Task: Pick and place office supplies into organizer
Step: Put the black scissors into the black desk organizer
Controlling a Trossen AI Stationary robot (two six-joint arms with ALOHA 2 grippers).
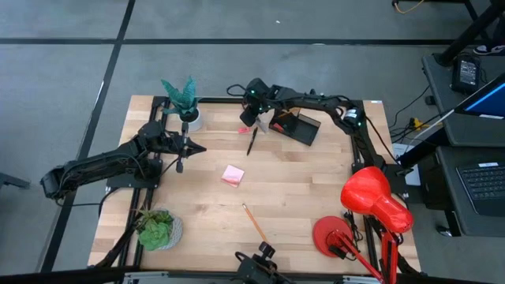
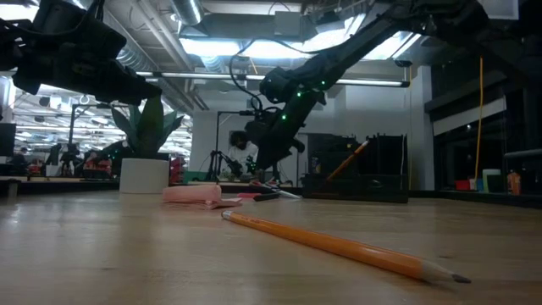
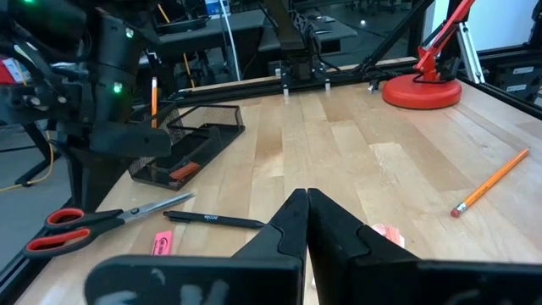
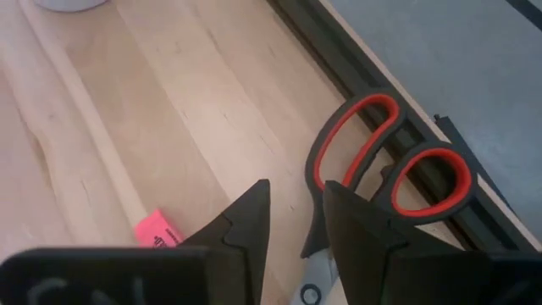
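Observation:
Red-handled scissors (image 4: 373, 161) lie flat by the table's far edge (image 1: 260, 120). My right gripper (image 4: 296, 216) hangs open low over them, one finger on either side of the shanks just below the handle rings; whether a finger touches them does not show. A pink eraser (image 4: 157, 229) and a black pen (image 1: 252, 142) lie close by. The black organizer (image 1: 296, 128) stands to the right with an orange pencil (image 3: 154, 97) leaning in it. My left gripper (image 3: 306, 222) waits shut at the table's left, to the left of a pink sticky-note pad (image 1: 232, 175).
Another orange pencil (image 1: 254, 222) lies toward the near edge. A potted plant (image 1: 183, 102) stands at the far left and another (image 1: 158, 229) at the near left. A red desk lamp (image 1: 371, 201) fills the near right corner. A black frame rail (image 4: 356, 63) runs behind the scissors.

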